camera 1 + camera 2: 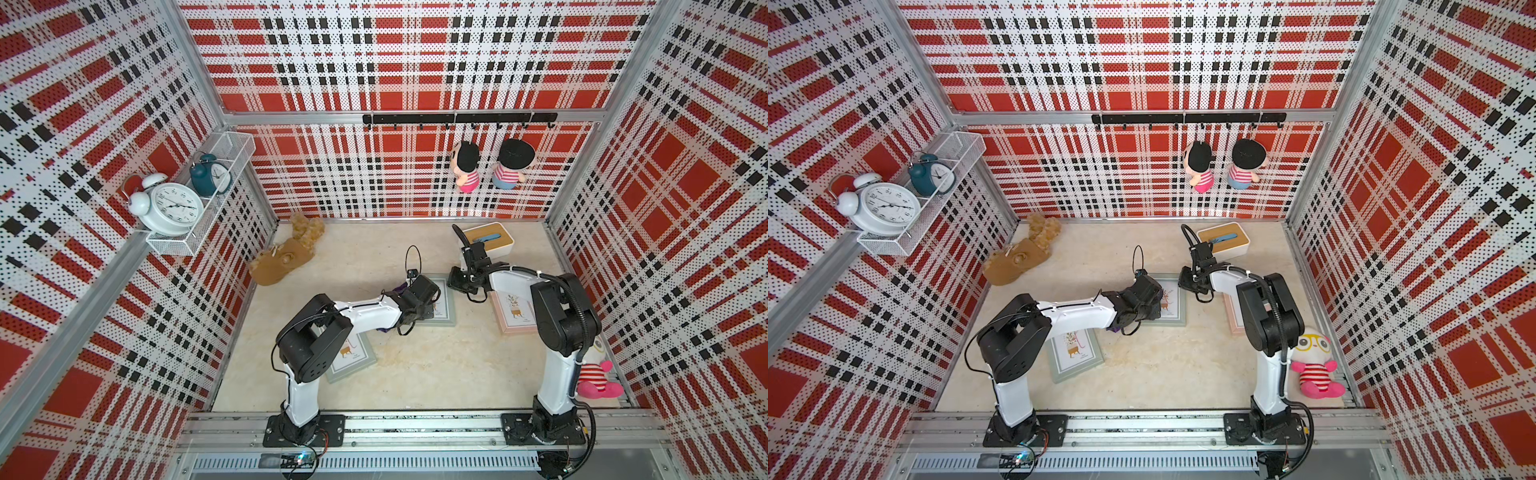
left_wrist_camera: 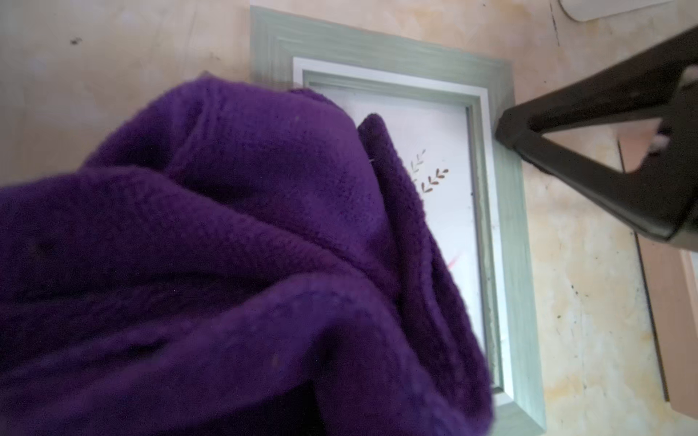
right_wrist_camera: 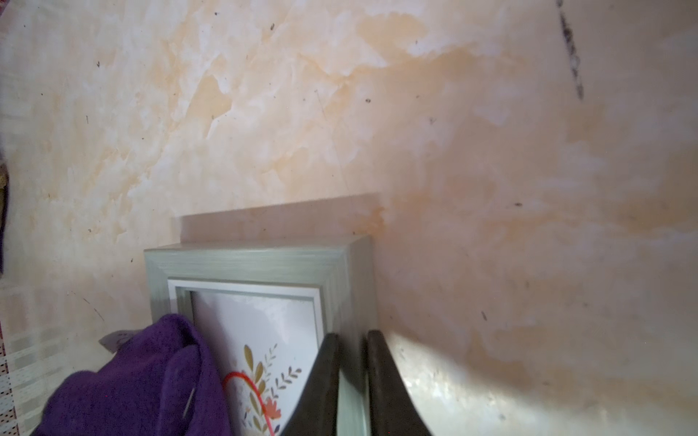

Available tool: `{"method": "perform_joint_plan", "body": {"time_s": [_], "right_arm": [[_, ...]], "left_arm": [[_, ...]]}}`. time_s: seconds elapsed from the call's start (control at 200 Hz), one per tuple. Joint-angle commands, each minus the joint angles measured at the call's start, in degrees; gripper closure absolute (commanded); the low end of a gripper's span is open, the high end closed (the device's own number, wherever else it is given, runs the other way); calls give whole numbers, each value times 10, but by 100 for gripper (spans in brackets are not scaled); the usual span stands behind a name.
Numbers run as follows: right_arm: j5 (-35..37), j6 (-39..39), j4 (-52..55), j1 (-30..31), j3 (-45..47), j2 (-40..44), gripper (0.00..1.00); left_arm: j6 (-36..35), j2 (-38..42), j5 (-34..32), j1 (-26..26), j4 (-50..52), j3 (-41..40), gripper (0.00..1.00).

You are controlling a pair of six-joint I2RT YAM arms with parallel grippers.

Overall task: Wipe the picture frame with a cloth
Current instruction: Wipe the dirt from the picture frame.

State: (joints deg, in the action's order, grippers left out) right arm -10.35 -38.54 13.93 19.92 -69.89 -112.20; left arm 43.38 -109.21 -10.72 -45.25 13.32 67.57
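Two arms share the green picture frame (image 2: pixel 510 234): right jaws pinch its long rail; left jaws (buried) clamp the purple cloth (image 2: pixel 226 245) opposite.

A: Entry: type of place?
B: Robot lab test booth, dressed as a home corner.
A: Basis?
B: Aluminium posts (image 1: pixel 195 62); printed plaid walls (image 1: pixel 415 54); left arm (image 1: pixel 365 313) and right arm (image 1: pixel 555 374) bolted to a base rail (image 1: pixel 415 424); slotted cable duct (image 1: pixel 415 460). Props: clocks (image 1: pixel 172 208) in a wire basket (image 1: pixel 235 143), dolls (image 1: pixel 467 166) on a hook rail (image 1: pixel 415 118), frames (image 1: pixel 359 359) on a marble-look floor (image 1: pixel 436 374).
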Motion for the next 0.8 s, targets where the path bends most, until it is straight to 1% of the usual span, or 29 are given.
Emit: {"method": "perform_joint_plan", "body": {"time_s": [0.0, 0.08, 0.16, 0.215, 0.261, 0.316, 0.396, 0.561, 0.651, 0.737, 0.797], "right_arm": [[21, -2, 40, 0, 22, -33, 84], [20, -4, 39, -1, 22, -35, 84], [21, -6, 39, 0, 21, -37, 84], [23, -5, 40, 0, 20, -37, 84], [23, -3, 42, -1, 18, -39, 84], [21, -1, 44, -1, 15, -40, 84], [22, 1, 45, -1, 14, -42, 84], [22, -1, 45, -1, 16, -44, 84], [21, 1, 44, -1, 15, -46, 84], [22, 1, 45, -1, 14, -45, 84], [23, 1, 45, -1, 15, -44, 84]], "left_arm": [[-41, -42, 15, 57, 36, 46, 100], [-68, -88, 37, 84, 32, 116, 100], [-85, -134, 43, 96, 45, 179, 100], [-91, -152, 38, 101, 56, 203, 100], [-93, -157, 33, 104, 65, 208, 100], [-94, -148, 32, 104, 66, 190, 100], [-92, -120, 33, 96, 66, 140, 100], [-71, -32, 30, 50, 64, 3, 100], [-55, 7, 36, 25, 67, -53, 100], [-51, 26, 33, 9, 80, -76, 100], [-53, 27, 26, 9, 86, -75, 100]]}}
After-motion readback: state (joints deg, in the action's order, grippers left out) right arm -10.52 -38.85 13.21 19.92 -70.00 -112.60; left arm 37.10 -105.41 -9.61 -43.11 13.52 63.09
